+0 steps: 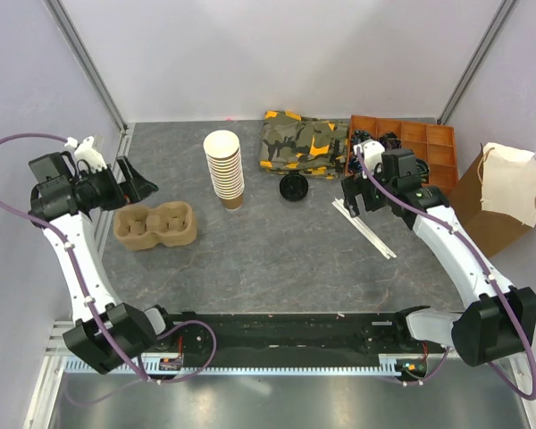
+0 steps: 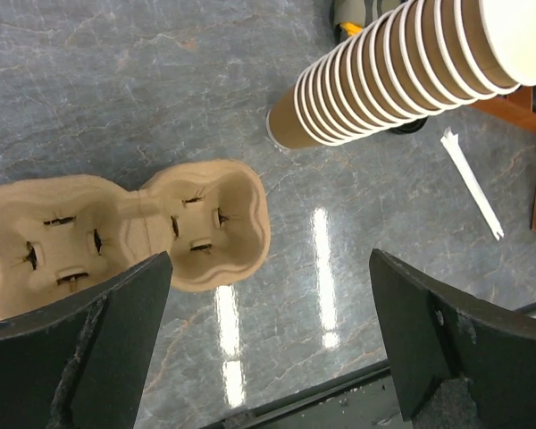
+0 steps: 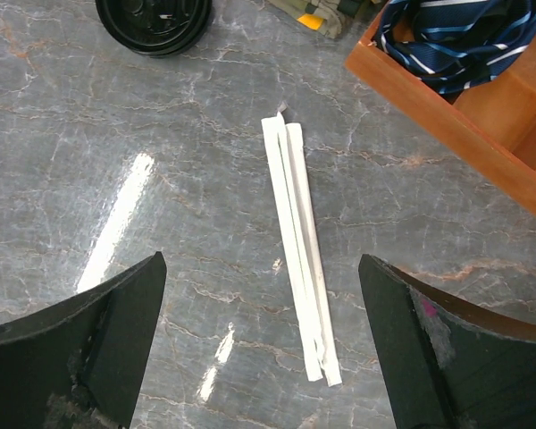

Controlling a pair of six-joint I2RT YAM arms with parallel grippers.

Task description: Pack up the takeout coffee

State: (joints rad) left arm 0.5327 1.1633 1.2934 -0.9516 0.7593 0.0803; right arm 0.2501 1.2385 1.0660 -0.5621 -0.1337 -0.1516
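Task not begun. Spread, empty: left gripper (image 1: 136, 183) near cup carrier (image 1: 154, 225) at 9 o'clock, right gripper (image 1: 357, 192) over straws (image 1: 366, 228) at 3. No lidded takeout coffee visible — cup stack (image 1: 224, 170) at 12, loose lid (image 1: 293, 189) beside. Next, probably: free one cup.

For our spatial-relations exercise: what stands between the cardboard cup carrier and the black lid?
A tall stack of paper cups stands between the cup carrier and the black lid. The top view shows this best.
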